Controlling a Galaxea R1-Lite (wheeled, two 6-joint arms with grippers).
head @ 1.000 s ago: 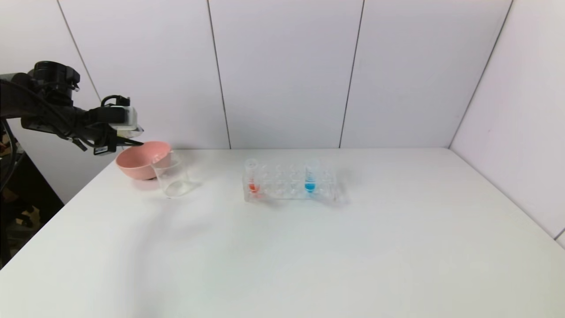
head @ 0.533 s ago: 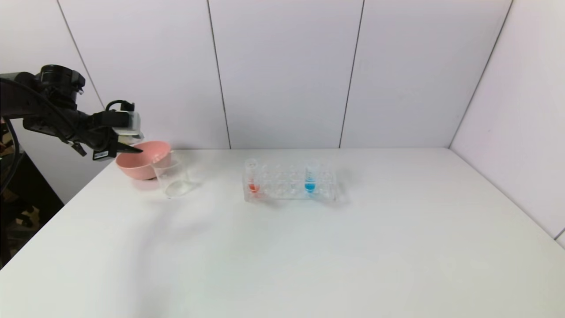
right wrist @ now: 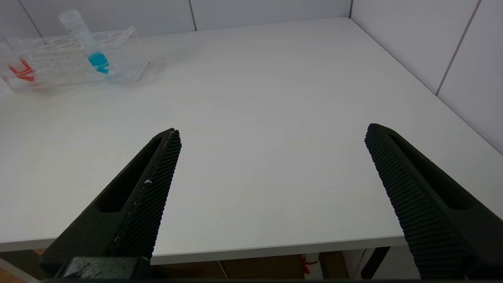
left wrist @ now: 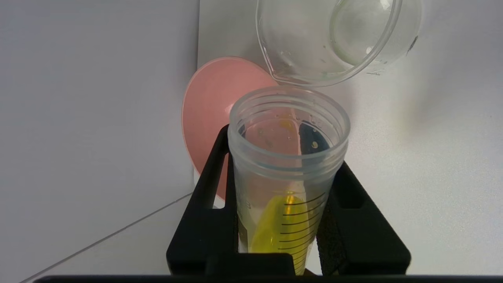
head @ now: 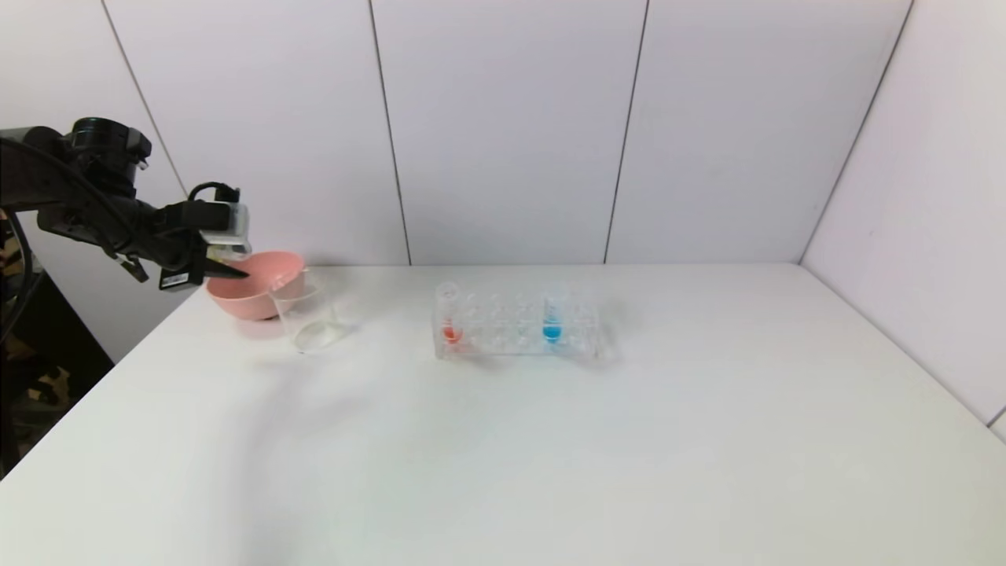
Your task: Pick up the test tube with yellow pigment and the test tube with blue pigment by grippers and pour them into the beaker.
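Observation:
My left gripper (left wrist: pixel 287 157) is shut on the test tube with yellow pigment (left wrist: pixel 289 188). The tube is tilted, and its yellow liquid lies slanted along the lower wall. Its open mouth is over the pink bowl's rim, just short of the beaker (left wrist: pixel 334 39). In the head view the left gripper (head: pixel 232 271) hangs at the bowl's left edge, with the beaker (head: pixel 306 318) to its right. The test tube with blue pigment (head: pixel 553 318) (right wrist: pixel 88 45) stands in the clear rack (head: pixel 515 326). My right gripper (right wrist: pixel 272 129) is open over the table's near edge, holding nothing.
A pink bowl (head: pixel 251 291) (left wrist: pixel 212 102) sits touching the beaker at the table's far left. A tube of red liquid (head: pixel 449 314) (right wrist: pixel 19 68) stands at the rack's left end. White walls close off the back and the right side.
My left gripper has dropped slightly with the yellow tube, down to the pink bowl's rim. The beaker, rack and other tubes have not moved.

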